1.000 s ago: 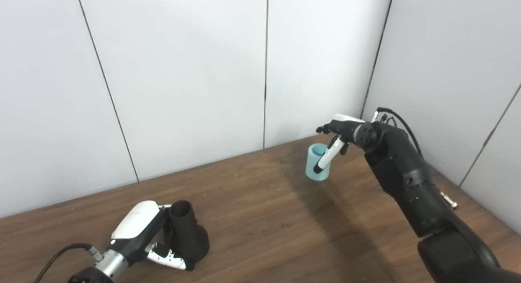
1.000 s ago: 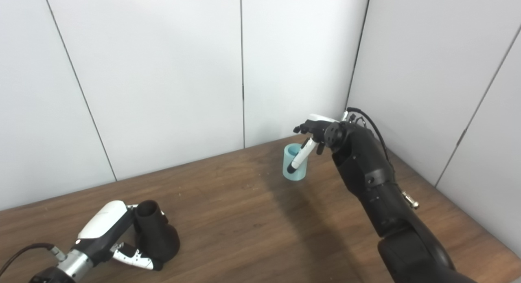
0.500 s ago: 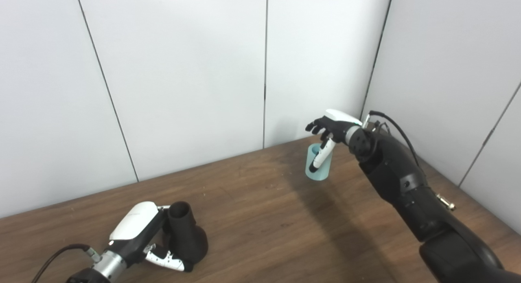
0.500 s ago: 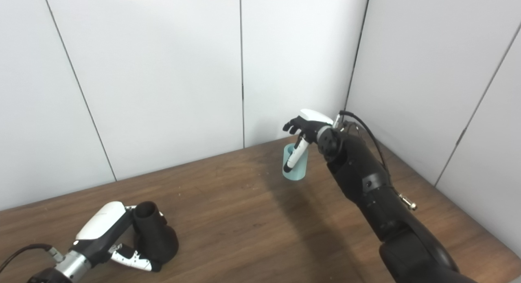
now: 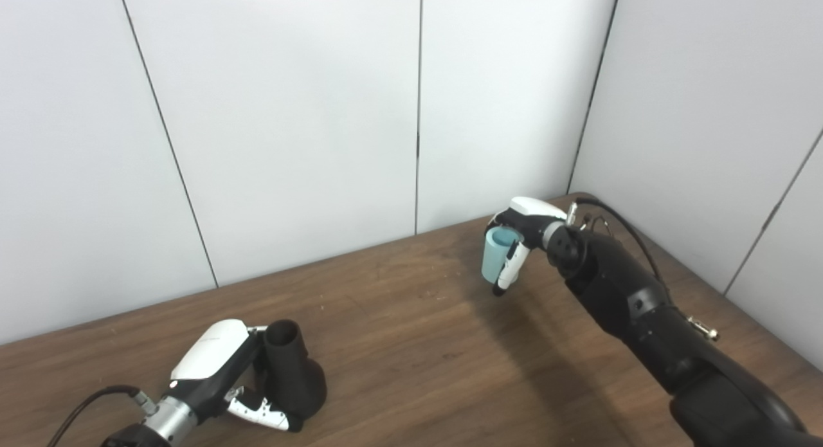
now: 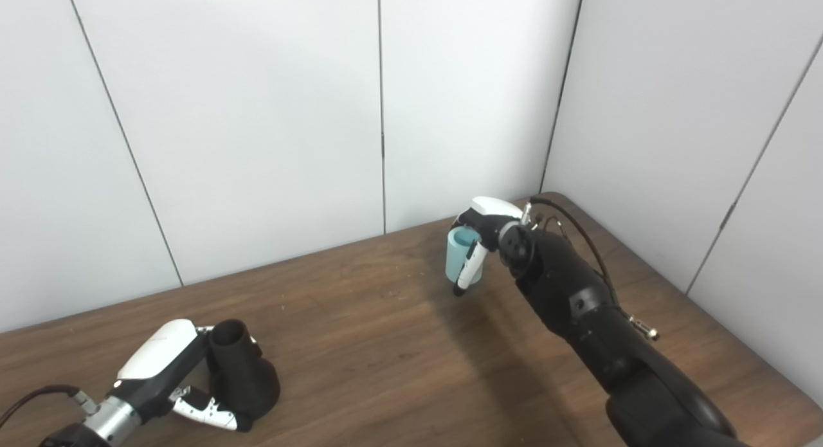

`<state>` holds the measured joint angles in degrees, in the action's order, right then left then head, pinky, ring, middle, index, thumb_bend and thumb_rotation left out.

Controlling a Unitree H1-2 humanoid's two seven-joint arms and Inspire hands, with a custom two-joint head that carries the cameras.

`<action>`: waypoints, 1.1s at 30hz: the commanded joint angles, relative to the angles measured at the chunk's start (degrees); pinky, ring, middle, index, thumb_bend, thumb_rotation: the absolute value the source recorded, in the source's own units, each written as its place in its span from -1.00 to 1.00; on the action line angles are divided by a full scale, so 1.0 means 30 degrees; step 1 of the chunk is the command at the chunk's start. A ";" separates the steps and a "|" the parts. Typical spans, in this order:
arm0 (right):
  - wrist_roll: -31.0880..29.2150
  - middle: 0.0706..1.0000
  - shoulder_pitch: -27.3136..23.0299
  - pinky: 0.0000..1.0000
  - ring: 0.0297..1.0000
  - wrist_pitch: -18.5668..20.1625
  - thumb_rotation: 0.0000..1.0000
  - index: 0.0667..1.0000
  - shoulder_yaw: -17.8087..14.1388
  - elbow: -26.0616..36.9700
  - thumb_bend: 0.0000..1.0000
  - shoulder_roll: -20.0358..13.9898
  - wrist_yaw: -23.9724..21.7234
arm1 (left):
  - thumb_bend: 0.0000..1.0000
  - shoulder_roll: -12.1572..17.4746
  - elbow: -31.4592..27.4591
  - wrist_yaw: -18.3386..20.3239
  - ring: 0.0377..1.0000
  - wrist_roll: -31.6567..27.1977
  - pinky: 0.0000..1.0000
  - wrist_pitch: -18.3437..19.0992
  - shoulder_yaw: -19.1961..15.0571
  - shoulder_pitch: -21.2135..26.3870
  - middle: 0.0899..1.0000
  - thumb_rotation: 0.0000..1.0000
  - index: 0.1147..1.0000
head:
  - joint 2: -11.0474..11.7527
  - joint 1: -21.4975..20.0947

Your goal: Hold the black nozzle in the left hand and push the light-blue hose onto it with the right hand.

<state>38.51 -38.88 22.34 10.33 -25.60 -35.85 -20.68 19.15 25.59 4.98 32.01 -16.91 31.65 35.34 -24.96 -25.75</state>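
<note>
Near the front left corner of the tabletop (image 5: 411,344), the left robot hand (image 5: 222,376) is wrapped around the black nozzle (image 5: 292,376), fingers curled at its flared base. The nozzle stands upright with its open neck pointing up. It looks like rigid plastic, broad at the bottom and narrow at the top, so a grip low on the flare should leave the neck free for mating.

Well apart, toward the far right corner, the right robot hand (image 6: 479,244) grasps the light-blue hose (image 6: 458,257), a short stubby tube, with the thumb lying down its front and the fingers behind. Whether its lower end touches the wood I cannot tell. It appears light and probably a little pliable, so a firm squeeze could pinch the bore; holding it around the middle, with the lower opening left clear, seems best for pushing it over the neck.
</note>
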 commanded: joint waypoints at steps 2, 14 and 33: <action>-0.0078 0.55 -0.0778 0.29 0.48 0.0058 -0.92 0.50 -0.0039 0.0528 0.74 -0.0854 0.0251 | 0.05 0.1201 0.0875 0.1911 -0.14 0.1295 -0.16 0.0974 0.0708 -0.1467 -0.21 -1.00 -0.14 | -0.0085 0.0002; -0.0718 0.06 -0.0419 0.07 0.15 -0.0779 -0.98 0.11 -0.0575 0.0634 0.33 -0.0432 0.2586 | 0.05 0.1252 0.0910 0.2018 -0.09 0.1117 -0.05 0.0821 0.0702 -0.1477 -0.19 -1.00 -0.15 | -0.0161 0.0017; -0.0610 -0.07 -0.0229 -0.13 -0.08 -0.4249 -1.00 -0.15 -0.0241 0.0066 0.06 -0.0023 0.6828 | 0.05 0.1191 0.0664 0.2361 -0.14 0.0898 -0.17 0.1004 0.0504 -0.1394 -0.22 -1.00 -0.14 | -0.0364 0.0202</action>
<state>35.84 -36.92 11.13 9.90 -26.90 -34.57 -1.90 19.45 24.88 6.00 31.70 -16.84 31.29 35.10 -26.02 -25.14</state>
